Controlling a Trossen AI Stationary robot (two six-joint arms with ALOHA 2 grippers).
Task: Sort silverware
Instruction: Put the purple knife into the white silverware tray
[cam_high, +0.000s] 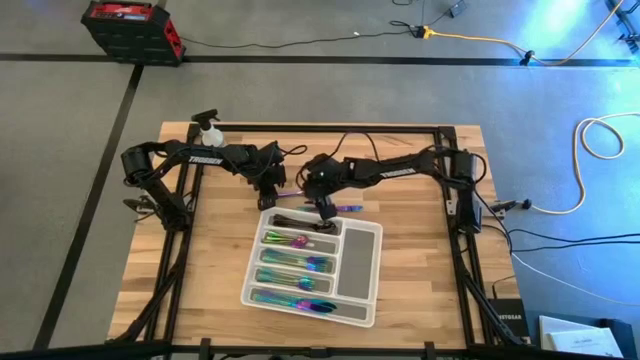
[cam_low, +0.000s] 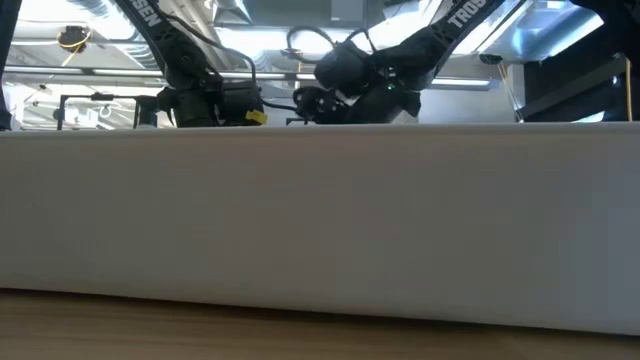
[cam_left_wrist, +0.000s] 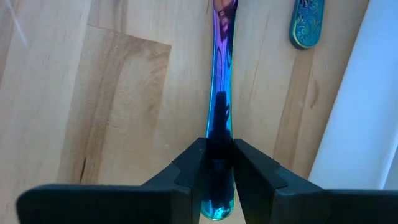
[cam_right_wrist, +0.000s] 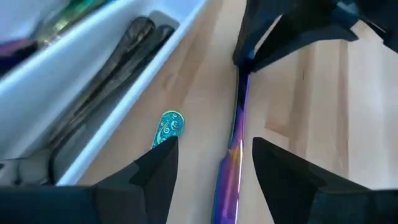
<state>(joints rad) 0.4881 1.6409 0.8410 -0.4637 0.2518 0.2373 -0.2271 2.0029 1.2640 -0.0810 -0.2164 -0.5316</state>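
1. high view: both arms are seen reaching toward the middle of the table (cam_high: 420, 300), meeting just behind the far edge of the tray (cam_high: 362, 262).
2. the left gripper (cam_left_wrist: 214, 167) is closed on the handle end of a rainbow utensil (cam_left_wrist: 222, 93), which lies along the wood beside the tray; its head cannot be seen.
3. the right gripper (cam_right_wrist: 214, 163) is held with its jaws wide, one finger on each side of the same utensil, apart from it and gripping nothing.
4. in the right wrist view the left gripper is seen farther off, clamped on the far end of that utensil.
5. a second piece with a teal patterned handle (cam_right_wrist: 166, 129) lies on the wood between the utensil and the tray wall, touching neither gripper.
6. dark spoons (cam_right_wrist: 109, 78) are laid in the tray's far narrow compartment, next to that wall.
7. rainbow silverware (cam_high: 295, 263) is laid in the four long compartments on the tray's left side; the wide compartment on its right holds nothing visible.
8. a spray bottle (cam_high: 209, 127) stands at the far left corner of the table, well apart from the tray.
9. low view: most of the picture is blocked by the tray wall, and only the arms are seen above it.
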